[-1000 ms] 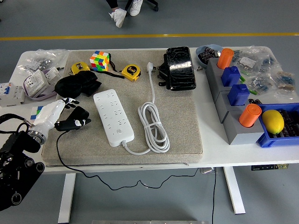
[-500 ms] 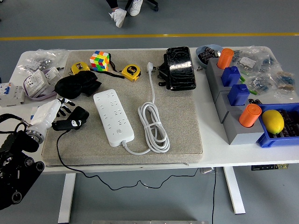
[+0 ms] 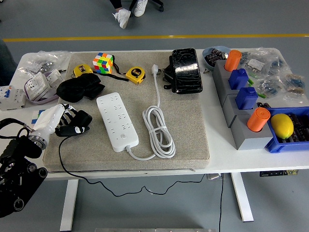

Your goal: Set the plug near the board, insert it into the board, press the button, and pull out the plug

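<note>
A black plug (image 3: 79, 122) lies on the grey mat (image 3: 183, 121) at its left side, and its thin black cable (image 3: 60, 154) runs off the table's near edge. My left hand (image 3: 67, 117), white with black fingers, reaches in from the lower left and its fingers curl over the plug's left end. The white power strip (image 3: 117, 121) lies just right of the plug, angled, with its button (image 3: 124, 136) near the front end. Its own white cord (image 3: 157, 128) is coiled to its right. My right arm is out of view.
A black eye mask (image 3: 79, 88), two yellow tape measures (image 3: 135, 75), a colour cube (image 3: 103, 63) and a black pouch (image 3: 184, 70) lie at the mat's back. White sockets (image 3: 36, 86) and bags sit at far left. Grey blocks with orange and blue parts (image 3: 241, 101) and a blue bin with a lemon (image 3: 282, 125) stand at right.
My left hand has dropped and drawn back slightly to the left, and its fingers have closed down onto the plug. The plug has shifted a little on the mat.
</note>
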You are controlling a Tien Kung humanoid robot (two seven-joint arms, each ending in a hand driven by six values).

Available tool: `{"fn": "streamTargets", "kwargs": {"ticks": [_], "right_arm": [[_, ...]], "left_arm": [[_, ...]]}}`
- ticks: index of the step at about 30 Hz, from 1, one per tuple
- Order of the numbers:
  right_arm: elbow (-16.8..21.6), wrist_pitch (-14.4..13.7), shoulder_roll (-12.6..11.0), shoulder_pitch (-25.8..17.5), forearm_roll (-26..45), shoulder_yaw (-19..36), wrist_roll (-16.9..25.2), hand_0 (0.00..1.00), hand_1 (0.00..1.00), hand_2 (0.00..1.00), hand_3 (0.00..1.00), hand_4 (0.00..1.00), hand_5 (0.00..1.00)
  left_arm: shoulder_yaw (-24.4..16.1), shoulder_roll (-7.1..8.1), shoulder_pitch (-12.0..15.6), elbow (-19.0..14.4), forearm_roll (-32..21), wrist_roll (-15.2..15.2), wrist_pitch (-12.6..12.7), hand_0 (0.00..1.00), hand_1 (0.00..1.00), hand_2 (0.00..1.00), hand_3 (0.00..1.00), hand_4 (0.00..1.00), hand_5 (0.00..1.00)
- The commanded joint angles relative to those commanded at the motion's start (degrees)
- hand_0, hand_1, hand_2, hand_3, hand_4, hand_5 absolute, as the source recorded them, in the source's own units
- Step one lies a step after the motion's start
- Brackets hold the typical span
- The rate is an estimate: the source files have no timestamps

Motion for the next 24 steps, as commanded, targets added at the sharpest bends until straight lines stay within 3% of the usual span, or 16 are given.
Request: {"fn": "streamTargets", "kwargs": {"ticks": [1,2,7,8,13,17,22,24], "right_arm": [[-0.02,0.01,0.00,0.01,0.03,-0.07,-0.01,0.564,0.660,0.664,0.546,0.920,0.467],[-0.02,0.01,0.00,0.00,0.03,-0.09,0.00,0.565,0.660,0.664,0.547,0.919,0.467],[0.01,0.00,0.05,-0.06,0.02,-0.13,0.03,0.565,0.660,0.664,0.547,0.919,0.467],[0.01,0.00,0.05,-0.06,0.01,-0.14,0.04,0.564,0.659,0.664,0.547,0.919,0.467],[-0.02,-0.01,0.07,-0.02,0.06,-0.10,0.04,0.564,0.659,0.664,0.547,0.919,0.467],[-0.01,0.01,0.05,0.01,0.04,-0.05,0.02,0.566,0.659,0.664,0.547,0.918,0.467],[-0.01,0.06,0.02,0.10,0.07,-0.16,-0.01,0.564,0.659,0.664,0.546,0.918,0.466],[0.00,0.06,0.00,0.15,0.09,-0.17,0.00,0.564,0.659,0.664,0.546,0.918,0.466]], "left_arm": [[0.06,-0.02,0.00,-0.01,0.15,-0.19,0.12,0.319,0.379,0.437,0.530,0.958,0.218],[0.13,-0.02,0.00,-0.05,0.24,-0.28,0.19,0.284,0.349,0.412,0.522,0.876,0.100],[0.27,-0.01,0.16,-0.23,0.03,-0.57,0.90,0.284,0.349,0.412,0.522,0.876,0.100],[0.27,0.02,0.20,-0.32,-0.12,-0.87,1.06,0.270,0.342,0.402,0.526,0.834,0.035],[0.46,0.37,0.17,-0.83,-2.67,-3.59,2.06,0.270,0.342,0.402,0.526,0.834,0.035],[0.96,0.83,-0.28,-0.99,-6.49,-7.00,2.37,0.270,0.336,0.395,0.525,0.822,0.022],[4.14,2.34,-2.59,0.03,-12.30,-13.26,-0.15,0.275,0.332,0.381,0.521,0.813,0.019],[5.49,2.90,-3.52,0.51,-13.14,-14.34,-0.81,0.275,0.332,0.381,0.521,0.813,0.019]]}}
